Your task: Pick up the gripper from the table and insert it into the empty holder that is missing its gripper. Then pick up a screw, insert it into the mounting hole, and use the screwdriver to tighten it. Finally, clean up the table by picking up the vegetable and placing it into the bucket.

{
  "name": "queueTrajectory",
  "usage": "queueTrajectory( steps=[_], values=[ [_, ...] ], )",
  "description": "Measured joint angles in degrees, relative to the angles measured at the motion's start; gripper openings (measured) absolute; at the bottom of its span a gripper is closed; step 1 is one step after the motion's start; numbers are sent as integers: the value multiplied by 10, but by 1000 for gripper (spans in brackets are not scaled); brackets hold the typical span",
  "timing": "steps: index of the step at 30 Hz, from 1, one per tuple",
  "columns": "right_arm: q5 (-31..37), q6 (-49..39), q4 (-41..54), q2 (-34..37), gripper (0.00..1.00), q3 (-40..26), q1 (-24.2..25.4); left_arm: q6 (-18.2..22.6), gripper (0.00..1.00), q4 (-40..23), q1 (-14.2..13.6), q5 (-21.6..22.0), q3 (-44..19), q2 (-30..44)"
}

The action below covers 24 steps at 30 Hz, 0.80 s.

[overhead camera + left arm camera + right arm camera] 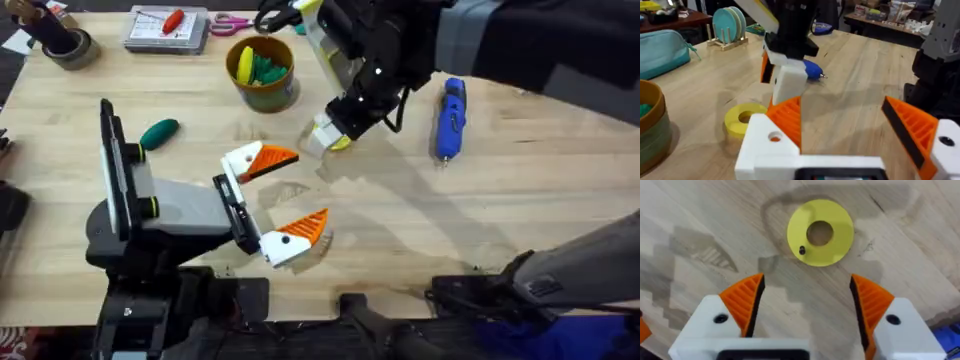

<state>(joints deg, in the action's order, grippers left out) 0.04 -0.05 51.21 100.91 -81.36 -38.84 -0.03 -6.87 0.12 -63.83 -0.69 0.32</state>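
Note:
My right gripper (328, 135) (807, 297) hangs open over a flat yellow ring (820, 232) on the table (400, 200), nothing between its orange pads. A small dark screw (802, 250) lies on the ring's edge. My left gripper (300, 190) (845, 120) stands open and empty near the table's front, pointing toward the ring (745, 117). The blue screwdriver (450, 118) (812, 70) lies at the right. The green vegetable (158, 131) rests at the left. The bucket (262, 70) stands at the back with yellow and green items inside. The gripper to be inserted is already in its holder on my left gripper.
A grey tray (167, 28) with a red item, pink scissors (232, 22) and a tape roll (60, 45) line the back edge. A teal pouch (660, 50) and a rack of teal plates (730, 25) lie beyond the bucket.

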Motion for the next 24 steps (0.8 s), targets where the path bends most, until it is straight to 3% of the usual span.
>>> queueTrajectory(
  steps=[4,24],
  values=[
    [1,0,-10,11,995,0,0,0,985,0,0,0,0,0],
    [2,12,-60,67,680,-1,0,0,985,0,0,0,0,0]
  ],
)
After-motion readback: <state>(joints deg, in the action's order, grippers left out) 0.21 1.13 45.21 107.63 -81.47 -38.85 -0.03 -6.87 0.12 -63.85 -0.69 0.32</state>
